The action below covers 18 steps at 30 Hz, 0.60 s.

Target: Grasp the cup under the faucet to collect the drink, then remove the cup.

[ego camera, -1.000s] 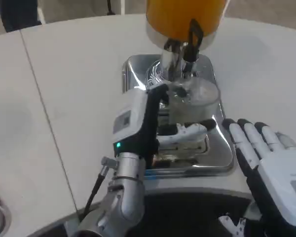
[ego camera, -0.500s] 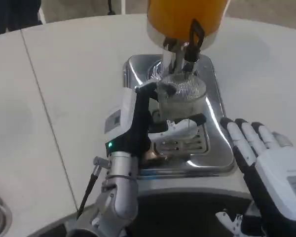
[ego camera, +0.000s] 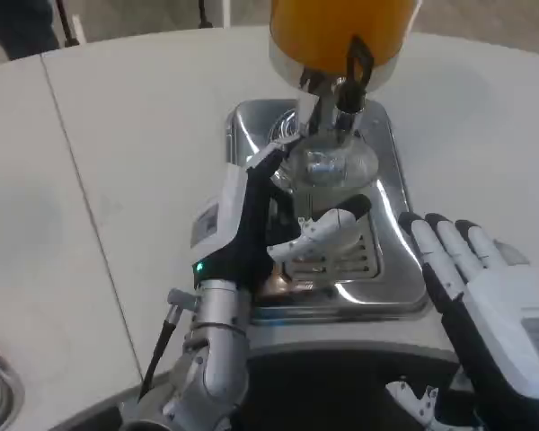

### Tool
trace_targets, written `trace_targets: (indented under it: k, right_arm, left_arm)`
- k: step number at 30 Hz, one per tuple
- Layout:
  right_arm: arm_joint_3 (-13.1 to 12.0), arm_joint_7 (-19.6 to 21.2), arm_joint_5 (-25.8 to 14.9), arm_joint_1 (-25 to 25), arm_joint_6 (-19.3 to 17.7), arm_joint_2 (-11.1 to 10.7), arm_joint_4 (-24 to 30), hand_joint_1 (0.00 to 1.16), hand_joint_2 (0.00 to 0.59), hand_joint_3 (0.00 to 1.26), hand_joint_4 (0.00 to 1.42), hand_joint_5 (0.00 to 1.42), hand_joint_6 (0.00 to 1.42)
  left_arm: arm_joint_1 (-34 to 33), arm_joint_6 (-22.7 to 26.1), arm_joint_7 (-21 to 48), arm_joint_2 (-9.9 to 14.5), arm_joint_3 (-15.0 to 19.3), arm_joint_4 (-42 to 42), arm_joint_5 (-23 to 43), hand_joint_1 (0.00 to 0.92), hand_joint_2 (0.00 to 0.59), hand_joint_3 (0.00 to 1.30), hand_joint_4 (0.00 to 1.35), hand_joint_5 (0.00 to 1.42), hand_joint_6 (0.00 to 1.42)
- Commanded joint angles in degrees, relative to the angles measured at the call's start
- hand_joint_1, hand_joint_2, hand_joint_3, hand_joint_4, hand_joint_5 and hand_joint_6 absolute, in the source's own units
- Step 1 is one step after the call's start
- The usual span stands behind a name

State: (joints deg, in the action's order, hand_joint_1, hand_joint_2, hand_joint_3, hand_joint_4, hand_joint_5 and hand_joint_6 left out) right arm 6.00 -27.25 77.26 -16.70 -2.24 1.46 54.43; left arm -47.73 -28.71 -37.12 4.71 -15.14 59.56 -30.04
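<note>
Clear cup (ego camera: 328, 175) standing at the far end of the steel drip tray (ego camera: 391, 202), directly under the faucet (ego camera: 337, 94) of the orange drink dispenser (ego camera: 341, 31). Left hand (ego camera: 251, 220) wrapped round the cup from its left side, fingers (ego camera: 319, 229) curled across the near face of the cup, thumb side up by the rim; letting go of the cup. Slotted grate (ego camera: 346, 260) showing just below those fingers, in the near half of the tray. Right hand (ego camera: 485, 296) hovering off the tray's near right corner, palm down, fingers (ego camera: 436, 256) stretched forward and slightly apart, holding nothing, apart from the cup. White table (ego camera: 135, 135) beneath it all, tray sitting near its front edge.
</note>
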Motion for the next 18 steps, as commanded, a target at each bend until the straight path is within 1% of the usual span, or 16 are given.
trace_targets:
  k: [1, 2, 3, 5, 8, 13, 16, 18]
  right_arm:
    - [0.23, 0.26, -0.12, -0.43, 0.37, -0.14, -0.26, 0.69, 0.352, 0.00, 0.00, 0.00, 0.06]
    - [0.32, 0.40, -0.10, -0.35, 0.36, -0.12, -0.38, 0.69, 0.352, 0.00, 0.00, 0.00, 0.06]
    - [0.39, 0.49, -0.19, -0.28, 0.35, -0.15, -0.52, 0.69, 0.352, 0.00, 0.00, 0.00, 0.06]
    - [0.45, 0.54, -0.41, -0.32, 0.24, -0.33, -0.52, 0.69, 0.352, 0.00, 0.00, 0.00, 0.06]
    - [0.46, 0.53, -1.06, -0.46, 0.40, -0.33, -0.35, 0.69, 0.350, 0.00, 0.00, 0.00, 0.06]
    - [1.82, 0.99, -1.15, -0.01, 0.61, 0.74, -0.18, 0.68, 0.347, 0.00, 0.00, 0.00, 0.06]
    - [2.00, 1.23, -1.53, -0.02, 0.58, 0.91, 0.46, 0.68, 0.347, 0.00, 0.00, 0.00, 0.06]
    - [1.88, 1.40, -1.97, -0.34, 0.76, 1.08, 0.85, 0.68, 0.346, 0.00, 0.00, 0.00, 0.06]
  left_arm:
    - [1.50, -1.18, 2.21, 0.40, -0.80, -0.79, 0.21, 0.290, 0.020, 0.25, 0.09, 0.46, 0.45]
    - [1.77, -1.24, 2.38, 0.73, -0.93, -1.39, 0.03, 0.281, 0.020, 0.22, 0.04, 0.41, 0.38]
    - [2.05, -1.25, 2.53, 1.11, -1.07, -2.03, -0.15, 0.277, 0.020, 0.21, 0.01, 0.38, 0.34]
    - [2.73, -1.18, 2.99, 1.70, -0.78, -3.10, 0.25, 0.267, 0.022, 0.17, 0.00, 0.31, 0.26]
    - [3.85, -1.09, 3.44, 2.73, -0.41, -4.77, 0.56, 0.256, 0.018, 0.15, 0.00, 0.27, 0.21]
    - [6.23, -0.85, 4.35, 5.16, 0.51, -9.03, 0.90, 0.256, 0.017, 0.12, 0.00, 0.25, 0.18]
    - [8.38, -0.60, 5.01, 7.04, 1.64, -12.92, 1.01, 0.215, 0.022, 0.10, 0.00, 0.24, 0.17]
    - [9.80, -0.21, 5.93, 7.84, 2.67, -15.22, 1.78, 0.196, 0.024, 0.10, 0.00, 0.23, 0.18]
